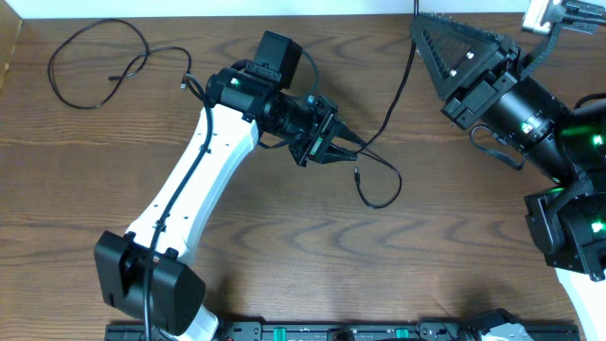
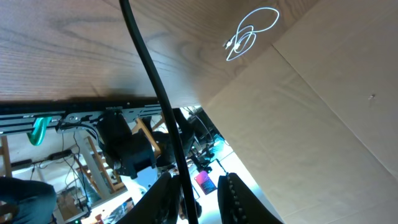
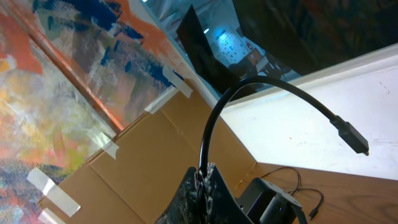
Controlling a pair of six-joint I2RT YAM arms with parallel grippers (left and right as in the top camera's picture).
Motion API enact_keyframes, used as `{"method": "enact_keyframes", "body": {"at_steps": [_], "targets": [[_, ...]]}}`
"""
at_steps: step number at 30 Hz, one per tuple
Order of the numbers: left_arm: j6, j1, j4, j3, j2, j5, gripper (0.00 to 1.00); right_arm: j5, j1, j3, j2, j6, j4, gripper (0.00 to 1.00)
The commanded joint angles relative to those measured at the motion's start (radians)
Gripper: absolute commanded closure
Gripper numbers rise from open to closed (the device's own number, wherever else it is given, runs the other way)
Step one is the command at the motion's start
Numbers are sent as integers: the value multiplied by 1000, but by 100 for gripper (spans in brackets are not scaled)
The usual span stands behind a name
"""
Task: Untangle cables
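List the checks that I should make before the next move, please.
1. Right tool shut on black cable: ok.
2. Same cable runs inside left tool: ok.
3. Left tool clamped on it: not ok, a gap shows beside the cable.
4. Second black cable lies apart on the table: ok.
5. White cable free of knots: cannot tell, too small.

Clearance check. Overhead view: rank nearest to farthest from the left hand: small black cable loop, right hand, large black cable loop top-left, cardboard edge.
1. small thin black cable loop, just right of the left hand.
2. right hand, upper right.
3. large thin black cable loop, upper left.
4. brown cardboard edge, far left.
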Motion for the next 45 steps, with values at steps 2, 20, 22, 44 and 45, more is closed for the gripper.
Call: {"method": "enact_keyframes", "body": {"at_steps": [2,20,22,44,45], "targets": [[7,-1,-2,-3,6,12,75,0,-11,7,-6,4,2,99],[6,-1,-2,-3,6,13,81,0,-11,7,-6,4,-2,99],[6,-1,-2,-3,6,16,74,0,-11,7,-6,4,-7,99],[7,-1,-2,-3,6,31,92,0,-11,7,-6,3,-13,99],[7,-1,-2,-3,6,13,93,0,-12,7,-6,3,-16,99]]}}
